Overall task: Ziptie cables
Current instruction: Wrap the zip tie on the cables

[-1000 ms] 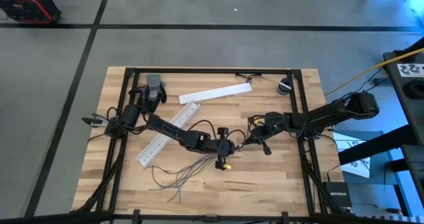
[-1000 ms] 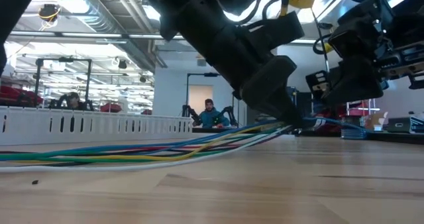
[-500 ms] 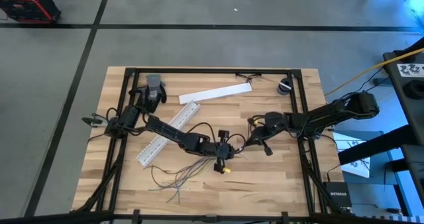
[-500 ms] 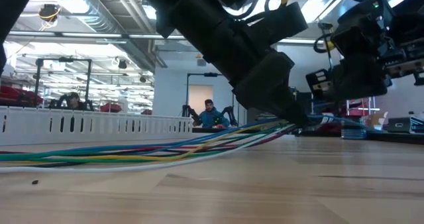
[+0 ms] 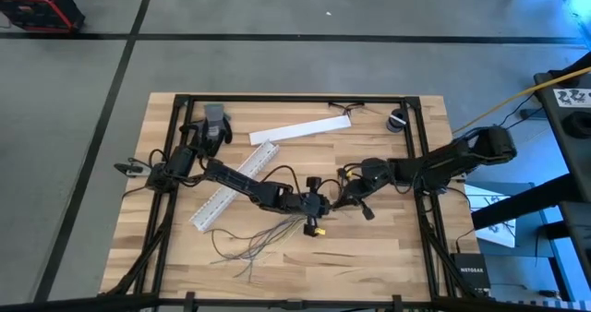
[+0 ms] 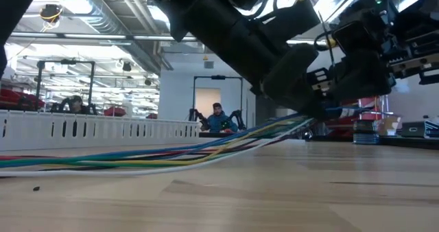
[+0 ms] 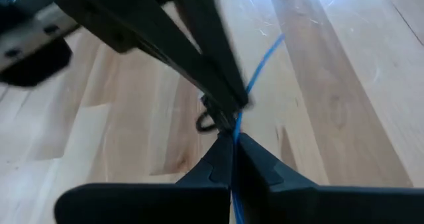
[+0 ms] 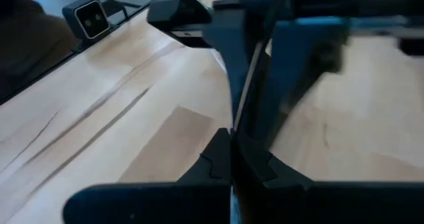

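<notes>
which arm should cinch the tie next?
Probably right. The left gripper is shut on the cables, holding the bundle's end up off the table; the right gripper, shut on something thin, sits beside it.

the cables (image 5: pixel 263 241): thin, floppy wires fanned loose across the front of the desk (image 5: pixel 369 257) (blue, green, yellow, red and white in the low view (image 6: pixel 137 156)). free ends lie splayed flat; the gathered end is lifted off the surface, converging near mid-desk.

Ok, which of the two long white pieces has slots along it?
The white channel lying diagonally under the left arm; the other white strip, lying clear of it, looks flat and plain.
</notes>
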{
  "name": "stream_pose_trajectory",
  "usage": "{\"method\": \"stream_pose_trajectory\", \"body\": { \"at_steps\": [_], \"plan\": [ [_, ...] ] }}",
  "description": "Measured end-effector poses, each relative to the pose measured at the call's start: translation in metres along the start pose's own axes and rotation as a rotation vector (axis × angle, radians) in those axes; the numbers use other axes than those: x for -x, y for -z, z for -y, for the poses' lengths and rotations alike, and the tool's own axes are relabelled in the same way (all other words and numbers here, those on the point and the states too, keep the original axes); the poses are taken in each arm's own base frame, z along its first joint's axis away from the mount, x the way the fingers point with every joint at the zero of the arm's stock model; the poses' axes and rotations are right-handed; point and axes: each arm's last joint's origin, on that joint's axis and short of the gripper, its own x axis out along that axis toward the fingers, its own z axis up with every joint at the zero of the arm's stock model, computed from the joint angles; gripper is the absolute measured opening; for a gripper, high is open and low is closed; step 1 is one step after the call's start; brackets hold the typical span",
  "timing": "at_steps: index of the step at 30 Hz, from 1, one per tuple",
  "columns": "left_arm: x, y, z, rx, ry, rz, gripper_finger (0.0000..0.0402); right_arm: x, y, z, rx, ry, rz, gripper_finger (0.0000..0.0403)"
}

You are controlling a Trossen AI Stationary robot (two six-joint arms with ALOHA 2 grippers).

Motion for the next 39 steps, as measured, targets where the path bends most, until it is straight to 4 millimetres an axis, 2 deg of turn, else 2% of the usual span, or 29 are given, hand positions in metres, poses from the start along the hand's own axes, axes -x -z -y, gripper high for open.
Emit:
{"method": "stream_pose_trajectory", "body": {
  "at_steps": [6,10,16,23,28,34,39],
  "plan": [
    [0.0,0.001,0.0,0.002,0.001,-0.009,0.0,-0.02,-0.007,0.002,0.006,-0.019,-0.029,0.0],
    [0.0,0.001,0.002,0.015,0.004,-0.011,0.0012,-0.023,-0.01,0.004,0.005,-0.018,-0.032,0.0],
    [0.0,0.003,0.002,0.088,0.003,-0.025,0.0066,-0.023,-0.009,0.004,-0.003,-0.001,-0.042,0.0],
    [0.023,-0.008,0.004,0.06,0.028,-0.065,0.0141,-0.023,-0.009,0.005,-0.032,0.01,-0.042,0.0],
    [0.026,-0.011,0.006,0.078,0.034,-0.054,0.0178,-0.023,-0.009,0.006,-0.033,0.047,-0.051,0.0],
    [0.026,-0.012,0.005,0.106,0.007,-0.053,0.0201,-0.023,-0.009,0.006,-0.034,0.071,-0.051,0.0],
    [0.027,-0.015,-0.004,0.163,-0.032,-0.043,0.0199,-0.023,-0.009,0.007,-0.034,0.096,-0.056,0.0]
  ]
}}
